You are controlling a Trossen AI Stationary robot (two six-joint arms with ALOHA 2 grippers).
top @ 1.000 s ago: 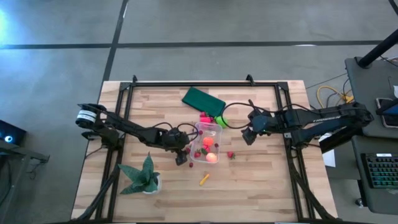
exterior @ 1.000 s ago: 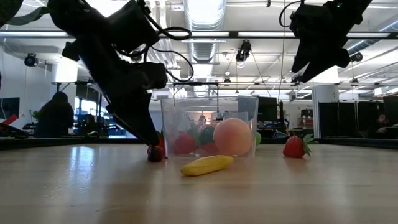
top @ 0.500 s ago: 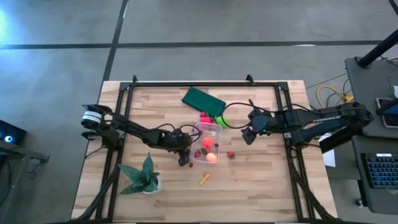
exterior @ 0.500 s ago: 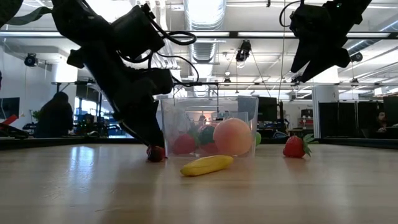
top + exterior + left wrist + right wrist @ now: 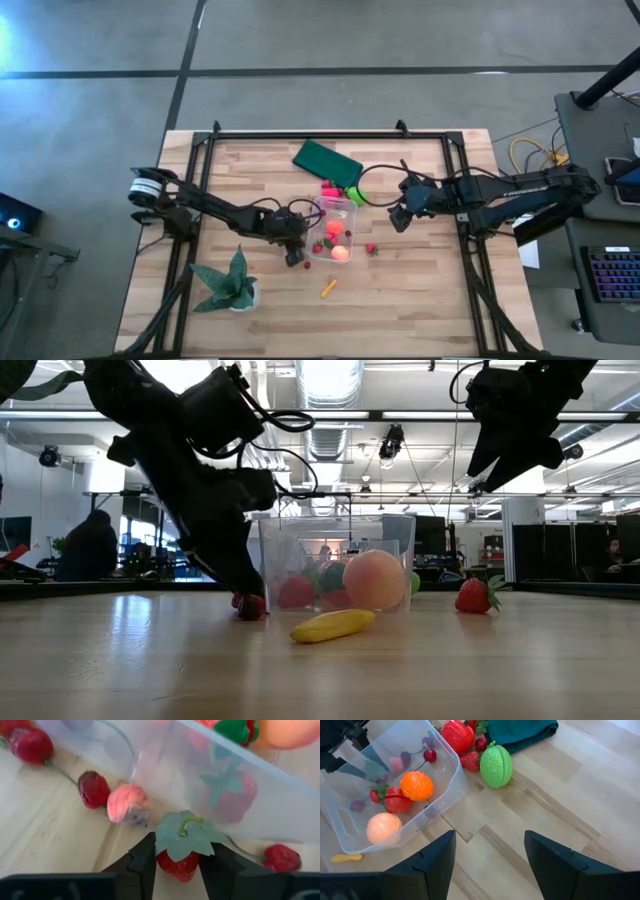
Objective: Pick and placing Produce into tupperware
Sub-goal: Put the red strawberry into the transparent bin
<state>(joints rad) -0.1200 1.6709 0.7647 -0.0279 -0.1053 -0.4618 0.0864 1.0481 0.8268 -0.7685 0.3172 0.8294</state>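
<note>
A small red toy strawberry with a green leafy cap (image 5: 179, 851) sits between the two dark fingers of the left pincer (image 5: 176, 865), which are closed onto its sides right at the wooden table (image 5: 420, 290). Just ahead of that pincer stands the small clear plastic rectangular box (image 5: 350, 822), its wall almost touching the berry. Inside the box lie an orange ball (image 5: 417, 785), a pale peach ball (image 5: 383, 828) and a red strawberry (image 5: 395, 800), so part of the job looks done.

Still out on the table, beside the left pincer, are a dark red cherry (image 5: 93, 789), a pink piece (image 5: 125, 803) and another small red berry (image 5: 281, 857). Nearer the right pincer (image 5: 490, 857), which hangs partly open and empty above the table, lie a lime-green round piece (image 5: 496, 766) and a large red piece (image 5: 458, 735). A yellow stick (image 5: 328, 288) and a lone strawberry (image 5: 371, 249) also wait, so a good share of the produce seems left.
</note>
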